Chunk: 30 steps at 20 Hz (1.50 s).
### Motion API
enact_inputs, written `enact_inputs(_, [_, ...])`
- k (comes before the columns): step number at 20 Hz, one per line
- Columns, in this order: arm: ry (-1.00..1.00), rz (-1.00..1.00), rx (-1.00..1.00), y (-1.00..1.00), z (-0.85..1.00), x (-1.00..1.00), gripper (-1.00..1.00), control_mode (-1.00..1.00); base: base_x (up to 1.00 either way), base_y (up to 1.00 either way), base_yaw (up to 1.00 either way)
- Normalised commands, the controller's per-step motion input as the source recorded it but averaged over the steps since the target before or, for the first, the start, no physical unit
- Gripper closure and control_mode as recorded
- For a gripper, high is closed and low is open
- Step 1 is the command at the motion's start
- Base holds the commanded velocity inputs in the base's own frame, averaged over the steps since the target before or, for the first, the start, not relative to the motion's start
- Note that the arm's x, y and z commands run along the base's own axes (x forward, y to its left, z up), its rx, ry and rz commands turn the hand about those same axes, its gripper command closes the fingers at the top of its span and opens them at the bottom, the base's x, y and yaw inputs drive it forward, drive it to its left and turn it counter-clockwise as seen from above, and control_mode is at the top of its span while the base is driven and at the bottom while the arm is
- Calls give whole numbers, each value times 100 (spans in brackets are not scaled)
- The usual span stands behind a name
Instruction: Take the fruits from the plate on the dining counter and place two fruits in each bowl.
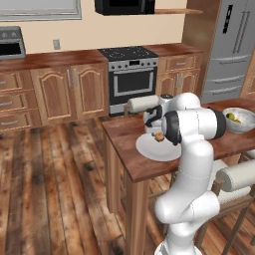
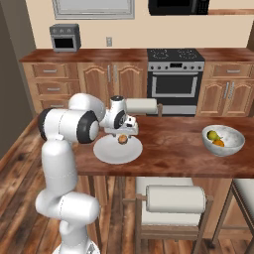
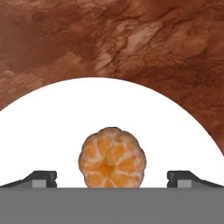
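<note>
while the left base view half hides the plate [image 1: 155, 150] behind the arm, the right base view shows it whole on the dining counter [image 2: 173, 149], with a bowl [image 2: 223, 140] holding a pear [image 2: 212, 135] and an orange [image 2: 219, 143] far right. in the hand view the gripper [image 3: 112, 178] stands spread around the tan-orange fruit [image 3: 112, 157].

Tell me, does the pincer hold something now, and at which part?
Nothing is held. The pincer stands open over the plate, its tips apart on either side of the tan-orange fruit, not touching it.
</note>
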Motion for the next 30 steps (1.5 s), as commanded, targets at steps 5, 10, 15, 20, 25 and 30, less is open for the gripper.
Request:
enact_inputs(5, [0, -1, 2, -3, -24, -4, -100, -100, 0, 0, 0])
enact_inputs(10, [1, -1, 0, 0, -30, 0, -100, -100, 0, 0, 0])
enact_inputs(15, [0, 0, 0, 0, -18, 1, -100, -100, 0, 0, 0])
enact_inputs(20, [0, 0, 0, 0, -1, 1, 100, -100, 0, 0, 0])
enact_inputs(25, [0, 0, 0, 0, 0, 0, 100, -100, 0, 0, 0])
enact_inputs(30, [-2, 0, 0, 0, 11, -23, 100, -100, 0, 0, 0])
